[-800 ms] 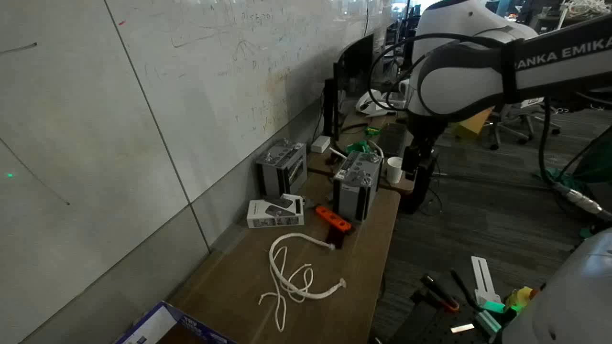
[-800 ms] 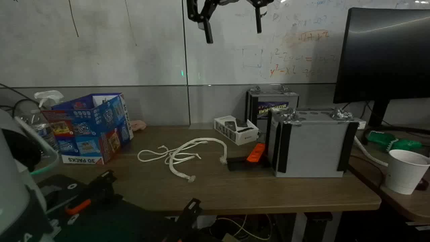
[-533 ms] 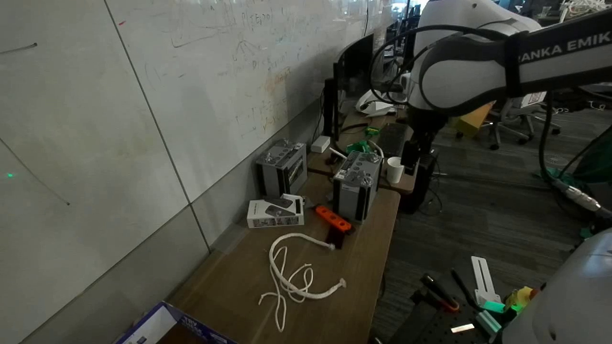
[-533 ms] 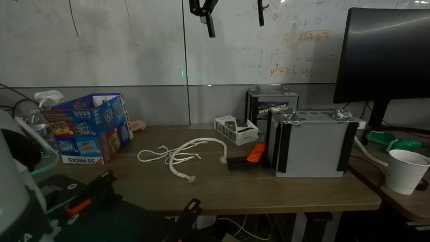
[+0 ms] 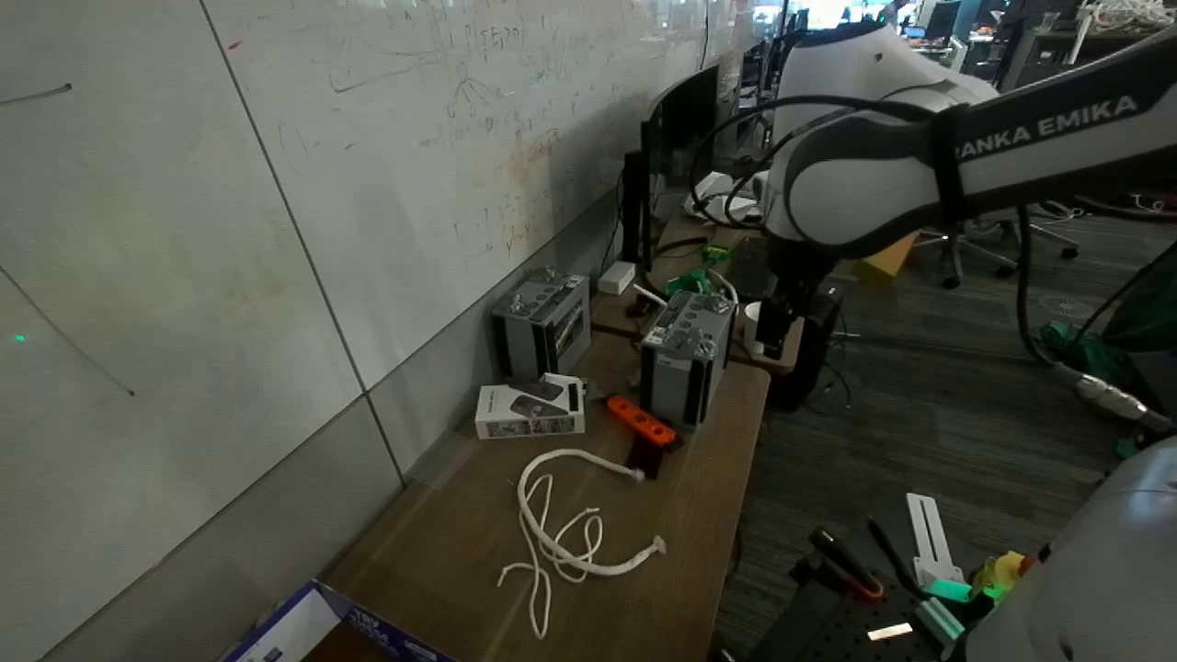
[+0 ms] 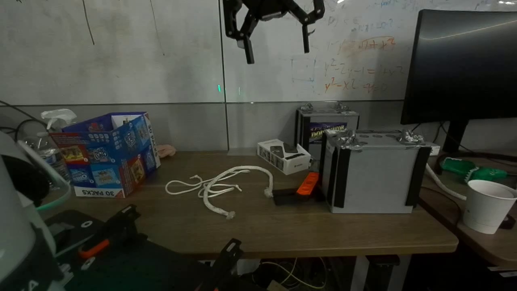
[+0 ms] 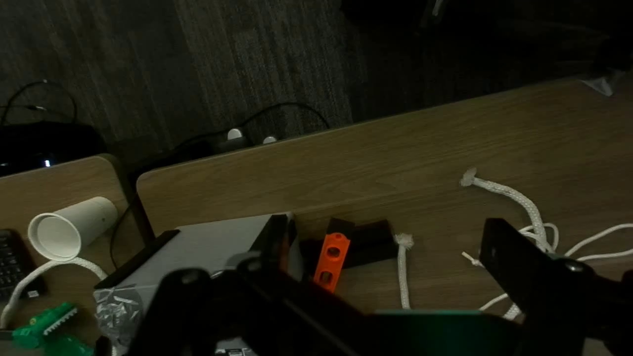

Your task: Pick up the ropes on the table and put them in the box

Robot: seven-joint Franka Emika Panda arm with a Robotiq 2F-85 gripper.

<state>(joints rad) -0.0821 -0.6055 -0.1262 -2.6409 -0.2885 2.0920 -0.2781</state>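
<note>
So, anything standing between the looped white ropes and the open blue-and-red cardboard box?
Nothing visible stands between the white ropes and cardboard box but the box's side wall, so they'd probably need lifting over it.

In an exterior view, we see the ropes (image 6: 207, 190) on the table (image 6: 323, 234), between the box (image 6: 97, 161), left, and a case (image 6: 375, 173), right. Behind the ropes, to the right, lies a carton (image 6: 278, 157); another case (image 6: 328, 125) stands behind the first.
</note>
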